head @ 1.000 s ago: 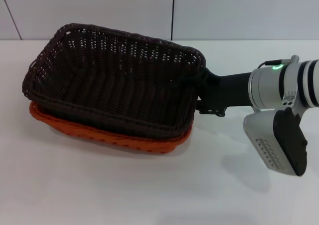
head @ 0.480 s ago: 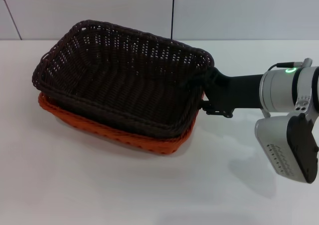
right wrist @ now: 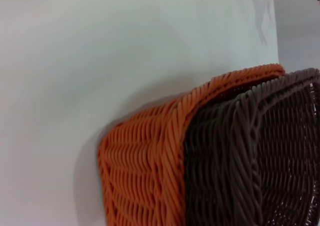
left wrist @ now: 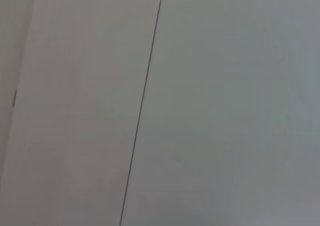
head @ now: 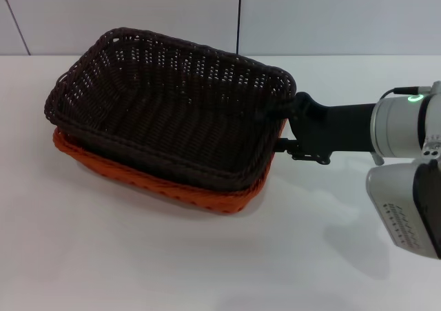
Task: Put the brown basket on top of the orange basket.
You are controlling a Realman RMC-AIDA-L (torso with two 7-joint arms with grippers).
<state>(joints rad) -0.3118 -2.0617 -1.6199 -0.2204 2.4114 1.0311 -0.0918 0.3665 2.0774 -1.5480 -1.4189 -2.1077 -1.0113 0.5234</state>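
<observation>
Brown basket sat nested inside orange basket, on white table. Both woven like wicker, box-shaped, sides sloped out, rims braided like rope. Brown one had little holes in its weave. Long sides ran left to right, slightly slanted; open tops faced up. Only orange rim and bit of wall peeked out below. Right gripper at right short end of baskets; fingers hidden, could not tell grip. Left arm not seen.

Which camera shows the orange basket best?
The right wrist view: the orange basket shows its woven side up close beside the brown basket. The head view shows only its rim under the brown one. The left wrist view shows none.
</observation>
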